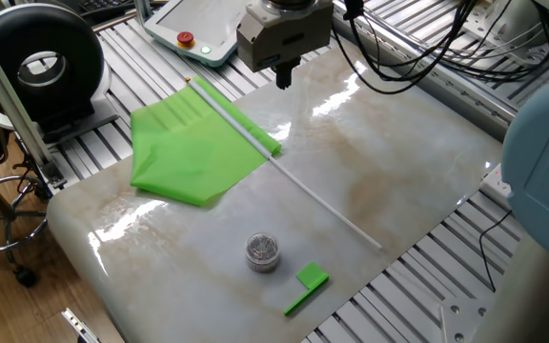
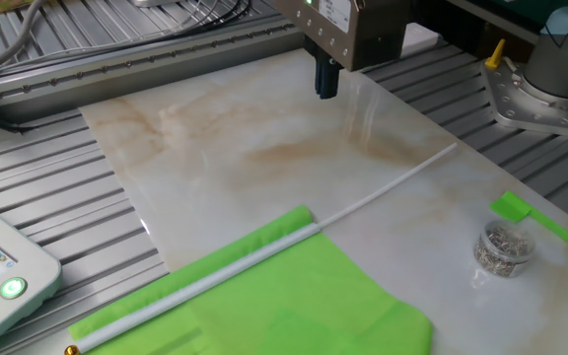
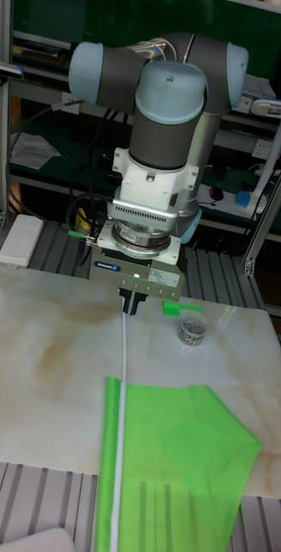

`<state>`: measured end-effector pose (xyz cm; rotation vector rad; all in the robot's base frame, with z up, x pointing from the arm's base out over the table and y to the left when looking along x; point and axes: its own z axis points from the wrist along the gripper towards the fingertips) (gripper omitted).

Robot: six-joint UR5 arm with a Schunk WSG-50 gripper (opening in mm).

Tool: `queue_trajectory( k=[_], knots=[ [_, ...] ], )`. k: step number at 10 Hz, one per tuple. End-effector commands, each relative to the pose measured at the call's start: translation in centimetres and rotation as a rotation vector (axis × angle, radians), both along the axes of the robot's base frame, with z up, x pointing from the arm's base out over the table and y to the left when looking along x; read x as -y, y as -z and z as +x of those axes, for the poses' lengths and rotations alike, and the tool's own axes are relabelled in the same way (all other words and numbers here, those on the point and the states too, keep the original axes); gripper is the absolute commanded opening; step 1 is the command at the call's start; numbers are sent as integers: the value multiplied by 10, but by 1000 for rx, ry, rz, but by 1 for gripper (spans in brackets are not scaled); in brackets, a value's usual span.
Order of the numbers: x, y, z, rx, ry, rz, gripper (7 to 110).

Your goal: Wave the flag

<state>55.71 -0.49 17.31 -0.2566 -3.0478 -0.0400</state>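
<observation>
Flag (image 1: 198, 148) flat on tabletop (image 1: 389, 181) — bright green sheet, one corner folded, long thin white stick; fingers (image 2: 325, 79) above, pressed together, empty.

No legible text or labels except "SCHUNK" on the gripper.

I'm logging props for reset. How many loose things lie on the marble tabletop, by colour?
Green: 2, the bright green sheet flag on a thin white stick and the small green block with a flat strip.
Clear: 1, the small round jar of metal bits.
Total: 3.
</observation>
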Motion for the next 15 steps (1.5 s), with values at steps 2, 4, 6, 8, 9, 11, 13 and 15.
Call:
queue_trajectory(
  k=[2, 4, 6, 8, 9, 11, 13, 15],
  knots=[
    [11, -2, -6, -23, -59, -37, 7],
    [5, 3, -4, -24, -65, -24, 7],
    [-2, 9, -1, -25, -68, -1, 7],
    [-5, 16, 4, -8, -88, 12, 7],
    [-6, 21, 5, -2, -88, 17, 7],
    [-11, 35, 7, 13, -80, 15, 22],
    [-13, 47, 9, 21, -77, 16, 22],
    [-21, 62, 10, 34, -85, 38, 22]
  ],
)
